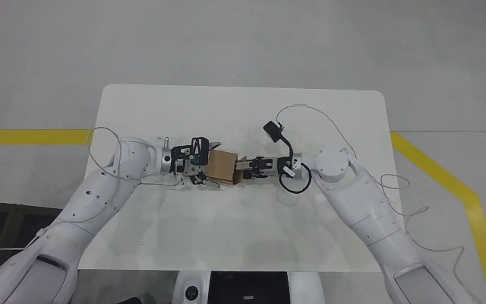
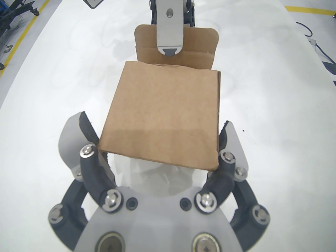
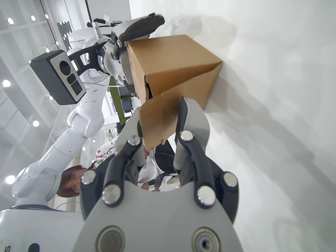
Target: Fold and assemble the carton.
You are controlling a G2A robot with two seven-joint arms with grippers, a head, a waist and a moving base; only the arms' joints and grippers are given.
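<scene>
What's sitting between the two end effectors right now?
The carton. The top view shows it best: the left end effector grips one end and the right end effector pinches the other.

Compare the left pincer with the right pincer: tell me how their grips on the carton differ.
Spread: the left pincer is opened wide, the right pincer nearly closed.
Hold: the left pincer straddles the carton body, one finger at each side; the right pincer pinches a thin open flap at the opposite end.
Shared: both grip the same carton, facing each other across it, above the table.
</scene>
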